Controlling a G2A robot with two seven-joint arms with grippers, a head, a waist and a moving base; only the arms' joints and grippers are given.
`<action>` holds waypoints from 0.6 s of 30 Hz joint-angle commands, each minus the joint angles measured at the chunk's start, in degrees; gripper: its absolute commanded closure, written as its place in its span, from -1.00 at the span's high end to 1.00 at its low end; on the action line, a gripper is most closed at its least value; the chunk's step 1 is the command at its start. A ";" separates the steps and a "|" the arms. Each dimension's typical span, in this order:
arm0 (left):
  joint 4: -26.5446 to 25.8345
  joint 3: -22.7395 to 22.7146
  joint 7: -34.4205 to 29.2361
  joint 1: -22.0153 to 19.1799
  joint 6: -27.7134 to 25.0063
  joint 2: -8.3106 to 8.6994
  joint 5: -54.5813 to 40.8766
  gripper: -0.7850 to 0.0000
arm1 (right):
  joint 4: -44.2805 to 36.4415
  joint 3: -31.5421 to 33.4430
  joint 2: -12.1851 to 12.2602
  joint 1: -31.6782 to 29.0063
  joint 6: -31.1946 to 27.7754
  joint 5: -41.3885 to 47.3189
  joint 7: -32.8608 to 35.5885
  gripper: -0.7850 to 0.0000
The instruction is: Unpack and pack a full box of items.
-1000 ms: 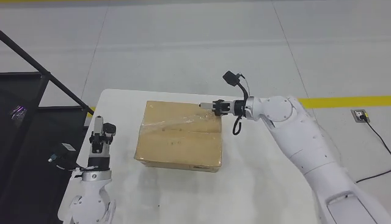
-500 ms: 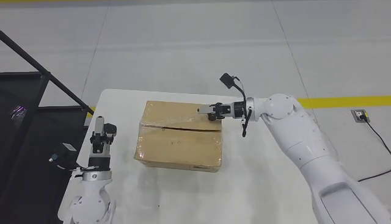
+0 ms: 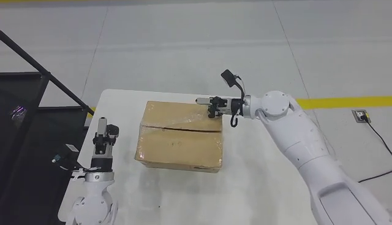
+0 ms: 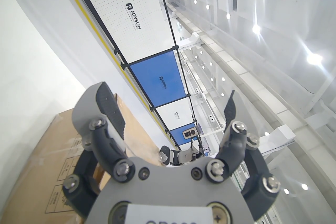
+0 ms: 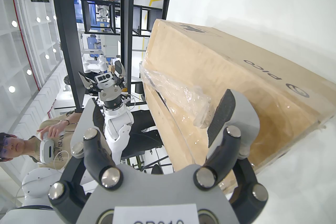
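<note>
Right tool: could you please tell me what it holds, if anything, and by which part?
Nothing: the right tool is open at the cardboard box, and the crumpled tape lies unpinched.

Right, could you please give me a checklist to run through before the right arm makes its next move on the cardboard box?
1. Brown cardboard box flat on the white table: ok.
2. Right gripper open at the box's top edge: ok.
3. Clear plastic tape off the seam: not ok; a crumpled strip clings along it.
4. Top flaps lifted: not ok; the seam is split, but they lie nearly flat.
5. Left gripper open and apart from the box: ok.
6. Box contents ready to unpack: cannot tell; the inside is hidden.
</note>
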 commanded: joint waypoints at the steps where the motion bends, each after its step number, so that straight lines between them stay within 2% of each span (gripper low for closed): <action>1: 0.13 -0.01 -0.05 -0.06 -0.05 -0.04 0.03 1.00 | -0.67 0.59 0.29 -0.55 1.26 0.04 -0.41 1.00; 9: 0.45 0.09 -0.37 -0.54 0.01 -0.21 0.14 1.00 | -4.23 2.22 1.54 -2.39 4.65 -1.46 0.63 1.00; 11: 0.52 0.13 -0.51 -0.63 -0.04 -0.24 0.13 1.00 | -5.17 2.50 1.77 -2.81 5.52 -2.00 0.30 0.37; 12: 0.52 0.13 -0.57 -0.67 -0.09 -0.26 0.13 1.00 | -5.62 2.61 1.88 -3.03 5.90 -2.29 0.15 -0.13; 15: 0.58 0.09 -0.65 -0.71 -0.36 -0.31 0.16 1.00 | -6.83 2.83 2.14 -3.54 7.58 -3.32 -0.49 -0.11; 18: 0.60 -0.06 -0.68 -0.72 -0.41 -0.35 0.07 1.00 | -7.91 2.89 2.35 -3.84 8.77 -4.31 -0.27 -0.18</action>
